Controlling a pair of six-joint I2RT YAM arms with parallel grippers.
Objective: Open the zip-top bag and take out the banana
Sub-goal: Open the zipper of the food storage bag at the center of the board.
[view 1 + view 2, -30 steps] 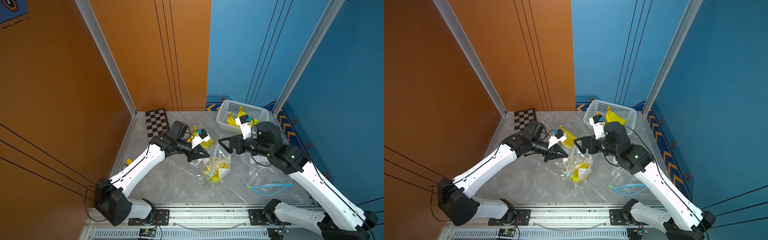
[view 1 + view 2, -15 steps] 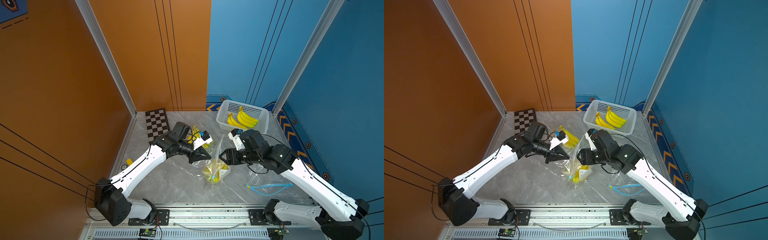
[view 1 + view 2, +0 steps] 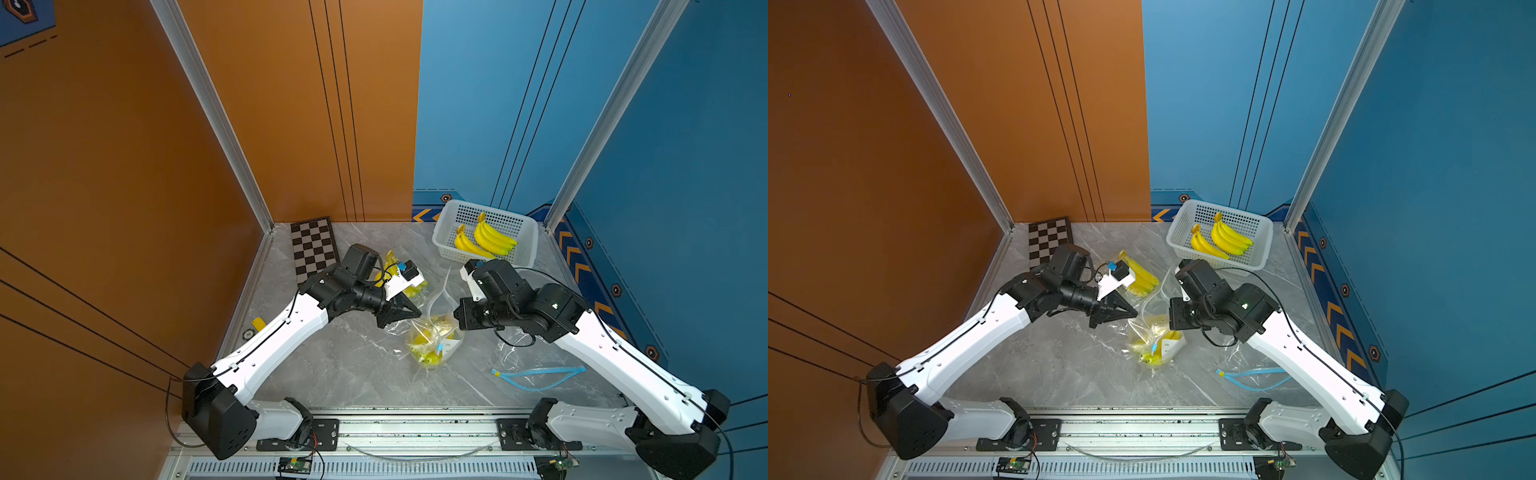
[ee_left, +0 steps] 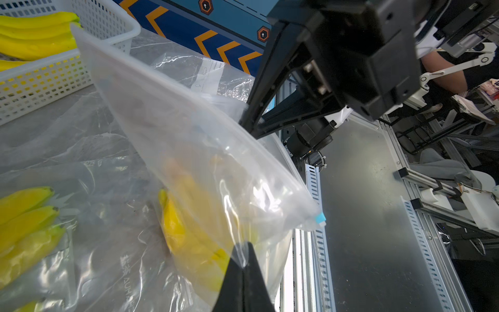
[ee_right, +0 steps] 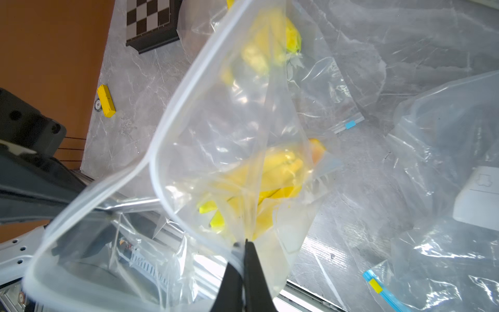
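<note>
A clear zip-top bag [image 3: 434, 336] [image 3: 1152, 338] hangs between my two arms at mid-table, the yellow banana [image 4: 175, 224] [image 5: 275, 173] inside it. My left gripper [image 3: 417, 311] [image 4: 244, 255] is shut, pinching a fold of the bag's film. From the opposite side my right gripper [image 5: 245, 243] [image 4: 245, 127] is shut on the bag's thick zip rim. In the right wrist view that rim gapes in a wide loop. In both top views the right fingertips are hidden under the wrist.
A white basket [image 3: 525, 249] holding bananas stands at the back right. Another bagged banana [image 3: 411, 286] lies behind the left wrist. Empty bags with a blue zip strip [image 3: 536, 376] lie front right. A checkerboard [image 3: 312, 245] and a yellow block [image 3: 258, 323] sit left.
My right gripper came down from near the basket to the bag's mouth and shut on its rim. The left gripper kept its hold, barely moving.
</note>
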